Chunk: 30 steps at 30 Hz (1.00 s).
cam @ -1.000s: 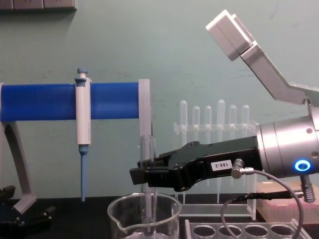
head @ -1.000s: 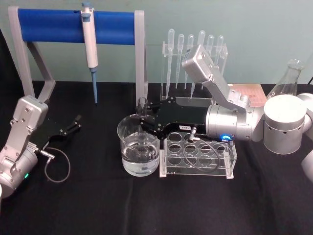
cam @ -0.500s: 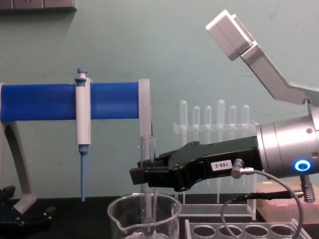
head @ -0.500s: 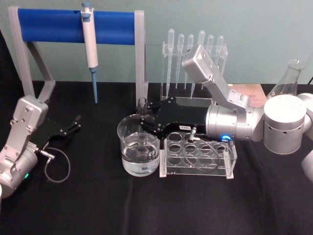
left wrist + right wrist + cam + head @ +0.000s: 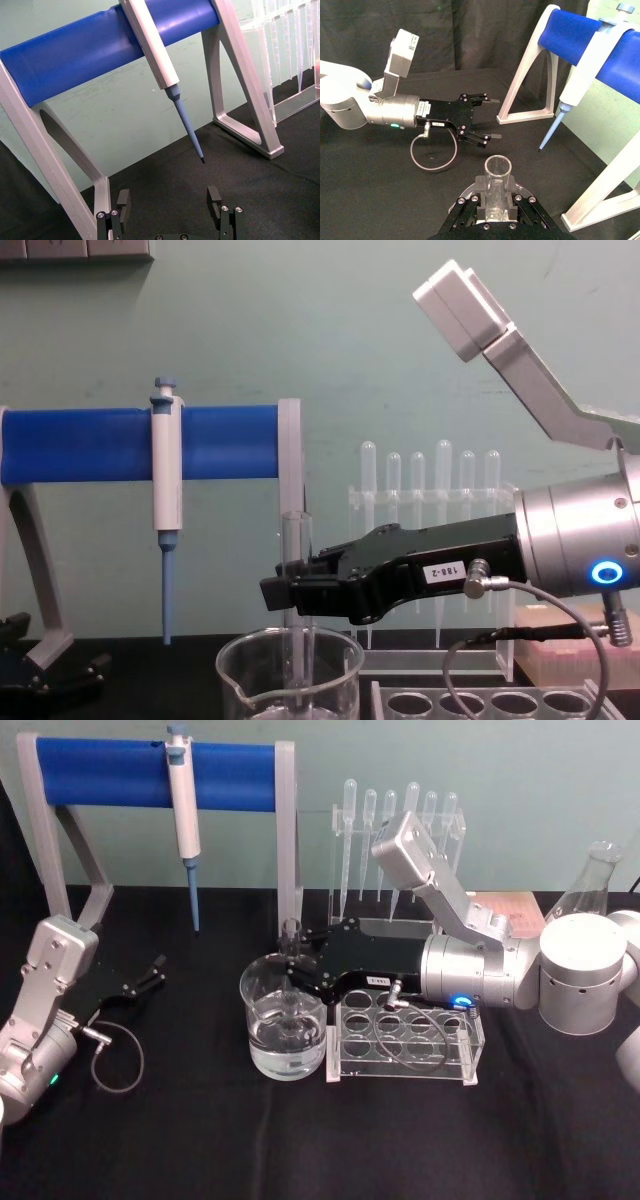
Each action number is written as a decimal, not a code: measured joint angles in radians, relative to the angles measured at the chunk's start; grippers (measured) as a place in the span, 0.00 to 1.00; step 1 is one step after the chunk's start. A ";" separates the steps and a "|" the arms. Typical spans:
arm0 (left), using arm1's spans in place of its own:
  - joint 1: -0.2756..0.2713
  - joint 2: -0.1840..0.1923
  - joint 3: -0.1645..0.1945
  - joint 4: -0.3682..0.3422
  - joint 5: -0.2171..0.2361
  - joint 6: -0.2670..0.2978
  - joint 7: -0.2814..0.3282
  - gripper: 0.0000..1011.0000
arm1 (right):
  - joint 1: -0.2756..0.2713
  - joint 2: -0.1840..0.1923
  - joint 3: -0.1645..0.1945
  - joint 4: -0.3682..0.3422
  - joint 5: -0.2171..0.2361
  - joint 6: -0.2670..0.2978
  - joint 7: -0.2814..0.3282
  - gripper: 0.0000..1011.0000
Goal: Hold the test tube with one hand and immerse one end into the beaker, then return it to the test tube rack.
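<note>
My right gripper (image 5: pixel 296 967) (image 5: pixel 285 592) is shut on the test tube (image 5: pixel 296 540), a clear glass tube held upright over the beaker (image 5: pixel 284 1025). The tube's lower end reaches down inside the beaker (image 5: pixel 290 672), which holds clear liquid. From the right wrist view the tube's open mouth (image 5: pixel 498 166) shows between the fingers. Resting at the table's left is my left gripper (image 5: pixel 150 972) (image 5: pixel 485 119), open with nothing in it. The left wrist view shows the left gripper (image 5: pixel 171 201) and its two fingers spread apart.
A clear tube rack (image 5: pixel 405 1038) stands right beside the beaker. A blue bar stand (image 5: pixel 150 775) holds a blue-and-white pipette (image 5: pixel 184 810) at the back left. A rack of plastic pipettes (image 5: pixel 400 815) and a flask (image 5: pixel 590 880) stand behind and to the right.
</note>
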<state>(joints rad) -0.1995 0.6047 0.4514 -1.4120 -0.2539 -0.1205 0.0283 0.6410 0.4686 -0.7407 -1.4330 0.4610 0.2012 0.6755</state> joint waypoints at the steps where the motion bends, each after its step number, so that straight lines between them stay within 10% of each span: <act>1: 0.000 0.000 0.000 0.000 0.000 0.000 0.000 0.99 | 0.000 0.000 0.000 0.000 0.000 0.000 0.000 0.22; 30: 0.000 0.000 0.000 0.000 0.000 0.000 0.000 0.99 | 0.000 0.000 0.000 0.000 0.000 0.000 0.000 0.22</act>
<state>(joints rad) -0.1995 0.6047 0.4514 -1.4120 -0.2539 -0.1205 0.0283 0.6410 0.4686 -0.7407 -1.4330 0.4611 0.2013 0.6756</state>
